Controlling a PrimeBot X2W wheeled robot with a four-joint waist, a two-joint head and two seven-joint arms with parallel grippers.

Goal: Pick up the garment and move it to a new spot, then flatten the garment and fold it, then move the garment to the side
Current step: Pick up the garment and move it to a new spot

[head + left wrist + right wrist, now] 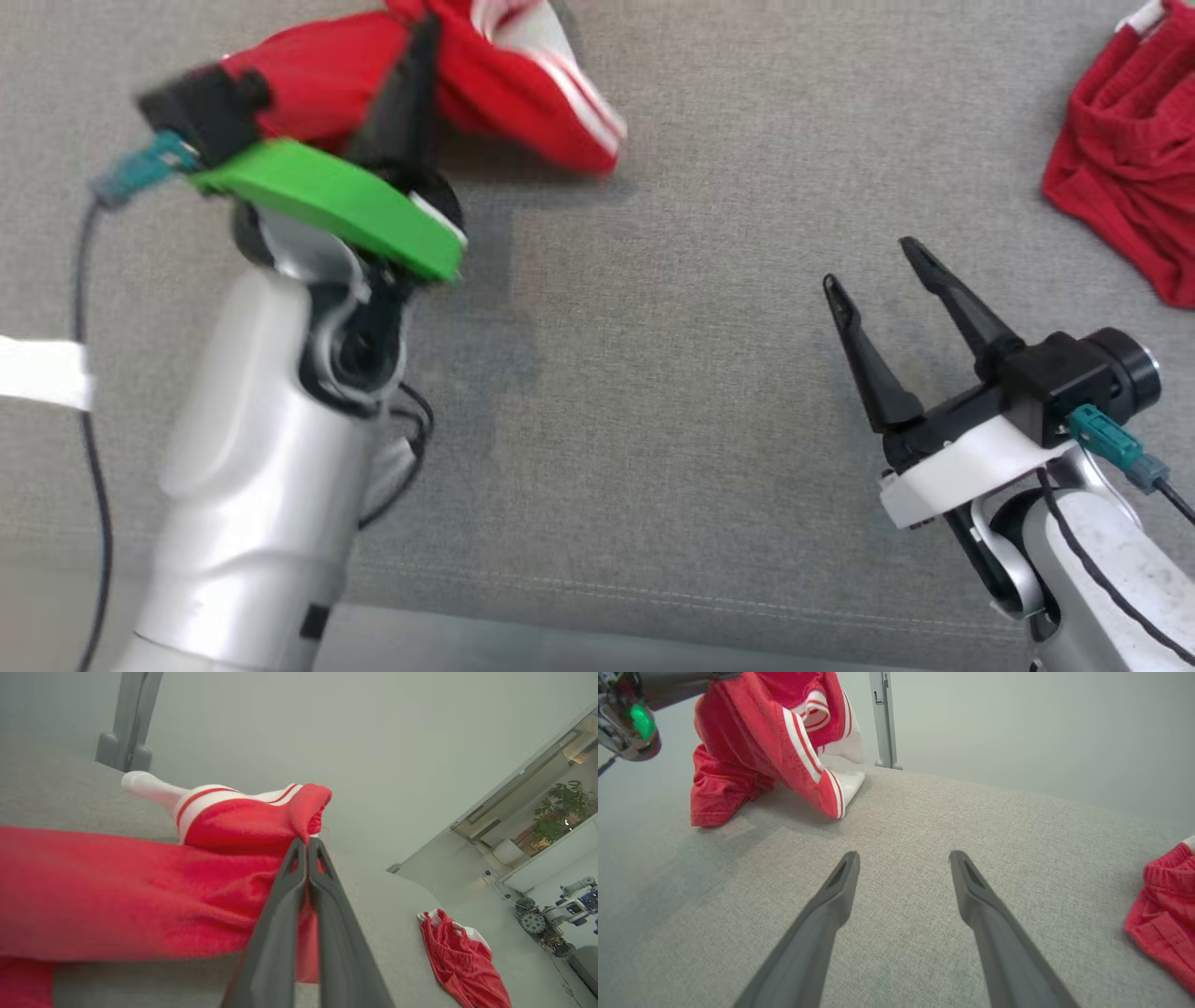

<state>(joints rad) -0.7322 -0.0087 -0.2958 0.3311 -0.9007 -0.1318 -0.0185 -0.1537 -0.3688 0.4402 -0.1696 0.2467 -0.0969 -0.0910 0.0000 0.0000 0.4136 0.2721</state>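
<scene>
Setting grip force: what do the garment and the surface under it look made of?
The garment looks like soft matte knit cloth, likely jersey: it drapes and bunches in loose folds. The surface looks like grey woven upholstery fabric, matte: a coarse weave shows, and a stitched seam in the head view.

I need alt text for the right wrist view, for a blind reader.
The open right hand points across a grey fabric surface. At upper left, the left hand holds up the red garment with white stripes; another red cloth lies at right.
</scene>
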